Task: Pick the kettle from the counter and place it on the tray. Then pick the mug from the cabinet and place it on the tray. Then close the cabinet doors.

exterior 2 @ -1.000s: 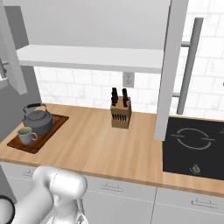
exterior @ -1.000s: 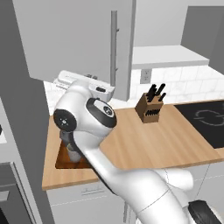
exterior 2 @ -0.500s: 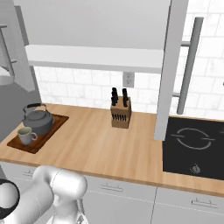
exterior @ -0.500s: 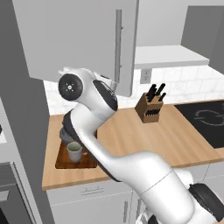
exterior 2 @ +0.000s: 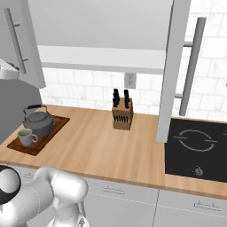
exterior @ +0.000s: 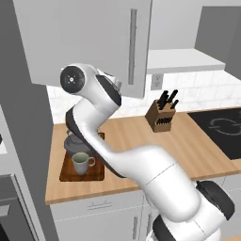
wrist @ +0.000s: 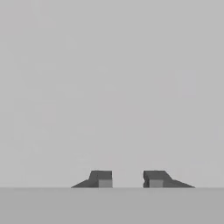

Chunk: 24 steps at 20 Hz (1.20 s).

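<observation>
Grey panel fills my view: the left cabinet door (exterior: pixel 89 42) sits right ahead of my claw (wrist: pixel 127 179), fingers parted slightly, pinching nothing. Kettle (exterior 2: pixel 39 121) and mug (exterior 2: pixel 26 137) rest on the tray (exterior 2: pixel 53 127) below; doors remain.

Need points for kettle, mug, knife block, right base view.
kettle (exterior 2: pixel 39 124), right base view, on its round body.
mug (exterior 2: pixel 26 138), right base view, on its side wall.
knife block (exterior 2: pixel 122 119), right base view, on its wooden front.
</observation>
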Motion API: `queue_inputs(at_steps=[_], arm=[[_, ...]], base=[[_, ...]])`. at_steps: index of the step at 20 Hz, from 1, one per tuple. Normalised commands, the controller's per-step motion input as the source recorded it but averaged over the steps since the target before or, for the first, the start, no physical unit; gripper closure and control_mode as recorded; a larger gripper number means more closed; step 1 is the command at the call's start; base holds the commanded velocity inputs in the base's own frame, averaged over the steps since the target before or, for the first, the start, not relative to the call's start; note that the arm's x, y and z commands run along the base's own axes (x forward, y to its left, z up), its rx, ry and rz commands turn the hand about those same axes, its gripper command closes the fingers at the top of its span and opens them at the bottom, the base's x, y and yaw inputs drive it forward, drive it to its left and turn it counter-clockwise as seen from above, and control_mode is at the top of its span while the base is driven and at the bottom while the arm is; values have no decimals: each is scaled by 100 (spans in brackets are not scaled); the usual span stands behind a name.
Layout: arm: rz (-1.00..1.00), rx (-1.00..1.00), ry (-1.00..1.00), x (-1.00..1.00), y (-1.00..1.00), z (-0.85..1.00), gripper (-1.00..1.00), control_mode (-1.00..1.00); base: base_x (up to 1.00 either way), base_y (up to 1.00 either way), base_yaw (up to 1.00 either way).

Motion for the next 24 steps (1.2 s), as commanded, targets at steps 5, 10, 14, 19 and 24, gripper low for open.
queue_inputs(at_steps=[5,10,14,19,24], arm=[[0,0,5,42,-3,19,100,-100],[0,0,7,47,0,5,100,-100],[0,1,6,55,-3,0,100,-100],[0,3,0,51,-3,0,100,-100],[0,4,0,49,-5,0,100,-100]], base=[[0,0,0],[0,0,0],[0,0,0],[0,0,0],[0,0,0]])
